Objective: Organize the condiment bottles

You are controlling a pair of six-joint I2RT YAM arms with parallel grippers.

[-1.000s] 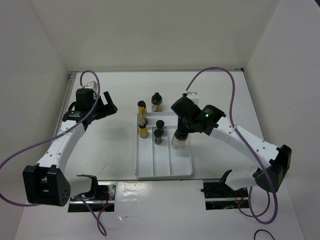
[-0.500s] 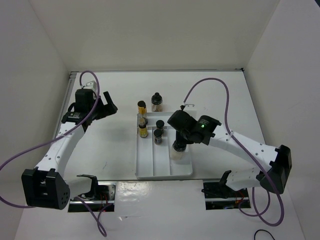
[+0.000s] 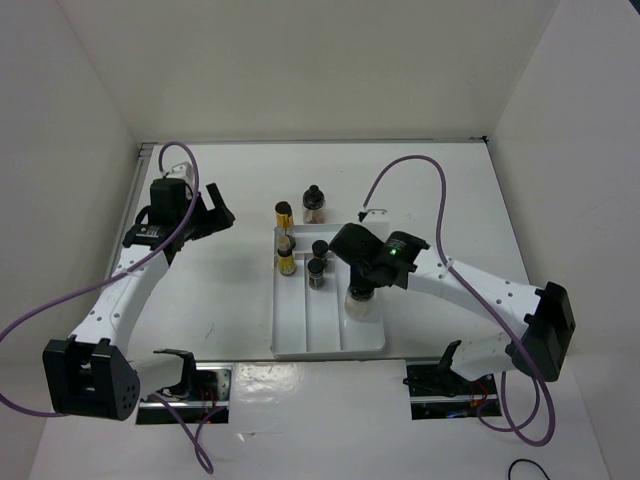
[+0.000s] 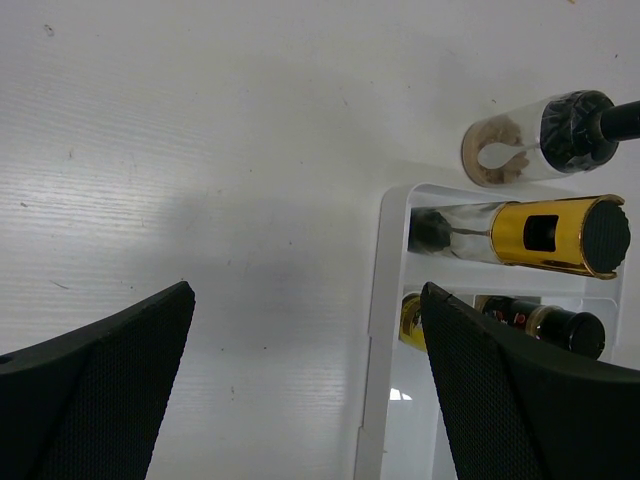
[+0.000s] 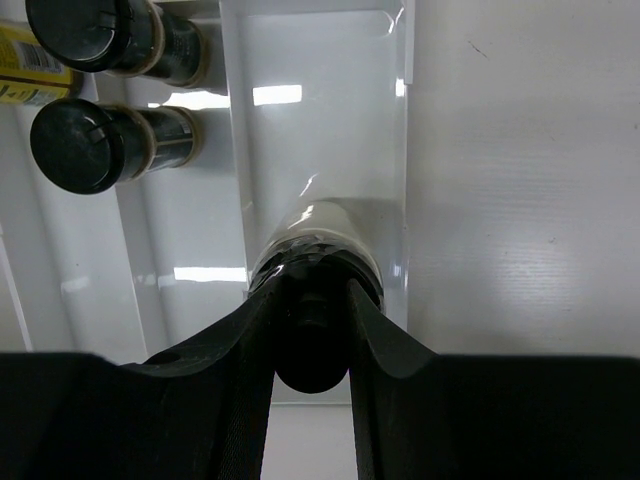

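One white table [image 3: 450, 200] was shown from above, closed in by white walls. Two white robot arms were mounted at its near edge. The left arm [image 3: 125, 290] was extended toward the far left of the table, and the right arm [image 3: 480, 290] was bent inward over the middle. A purple cable [image 3: 60, 310] was looped beside each arm. Between the arms a white three-section tray [image 3: 305, 325] was set, its sections running from near to far.

The left gripper [image 3: 216, 208] was held over bare table, well apart from the tray. In the left wrist view its fingers were spread wide with nothing between them. The right gripper [image 5: 312, 325] was placed over the tray's right section, its fingers clamped on the black cap of a pale jar [image 3: 358, 303]. That jar was held upright inside the right section. Whether its base touched the tray floor could not be told.

Five more black-capped jars were seen upright. In the middle section a far dark jar [image 3: 320, 250] and a near dark jar [image 3: 317, 273] were lined up one behind the other. In the left section a yellow jar [image 3: 287, 260] was stood near the far end. Inside the tray's far-left corner a second yellow jar [image 3: 284, 213] was stood, with a beige jar [image 3: 313, 203] on the table just beside it to the right.
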